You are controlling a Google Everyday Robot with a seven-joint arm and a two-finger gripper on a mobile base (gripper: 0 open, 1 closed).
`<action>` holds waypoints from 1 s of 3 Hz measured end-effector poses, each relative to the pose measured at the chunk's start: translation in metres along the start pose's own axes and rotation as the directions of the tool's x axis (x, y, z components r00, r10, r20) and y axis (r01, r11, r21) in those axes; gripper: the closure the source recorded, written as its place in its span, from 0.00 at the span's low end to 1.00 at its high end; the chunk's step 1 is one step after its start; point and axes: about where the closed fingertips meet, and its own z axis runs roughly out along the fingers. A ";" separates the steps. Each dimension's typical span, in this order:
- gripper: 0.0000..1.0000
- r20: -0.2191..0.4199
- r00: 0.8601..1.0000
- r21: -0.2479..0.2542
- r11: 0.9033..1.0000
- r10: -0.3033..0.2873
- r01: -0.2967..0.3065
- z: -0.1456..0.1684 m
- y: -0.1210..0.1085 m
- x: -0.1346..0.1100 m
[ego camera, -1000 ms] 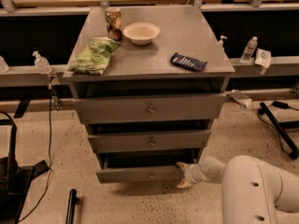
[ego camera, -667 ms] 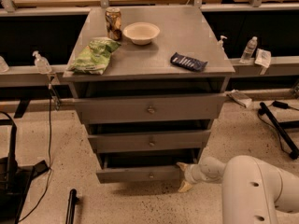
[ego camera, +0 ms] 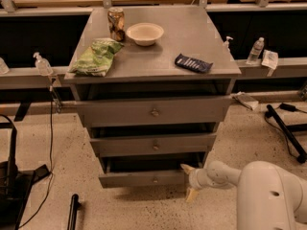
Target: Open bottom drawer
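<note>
The bottom drawer (ego camera: 144, 178) is the lowest, narrowest grey front of the cabinet, with a small round knob (ego camera: 155, 179) at its centre. It stands pulled out a little, with a dark gap above it. My gripper (ego camera: 189, 182) sits at the drawer's right end, on the white arm (ego camera: 259, 190) that comes in from the lower right. One pale fingertip (ego camera: 186, 168) is at the drawer's upper right corner, the other (ego camera: 191, 194) hangs below the front near the floor. The fingers are spread apart and hold nothing.
The middle drawer (ego camera: 153, 144) and top drawer (ego camera: 153, 111) also stand slightly out. On the cabinet top lie a green chip bag (ego camera: 98, 56), a can (ego camera: 116, 24), a white bowl (ego camera: 144, 33) and a dark blue packet (ego camera: 193, 63). Black stands (ego camera: 12, 176) and cables lie on the speckled floor.
</note>
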 end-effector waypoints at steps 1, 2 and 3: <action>0.00 0.059 0.997 0.021 0.999 -0.049 0.048 -0.014 -0.011 -0.027; 0.00 0.072 0.995 0.029 0.997 -0.069 0.067 -0.016 -0.019 -0.035; 0.17 0.082 0.995 0.033 0.998 -0.049 0.047 -0.011 -0.028 -0.032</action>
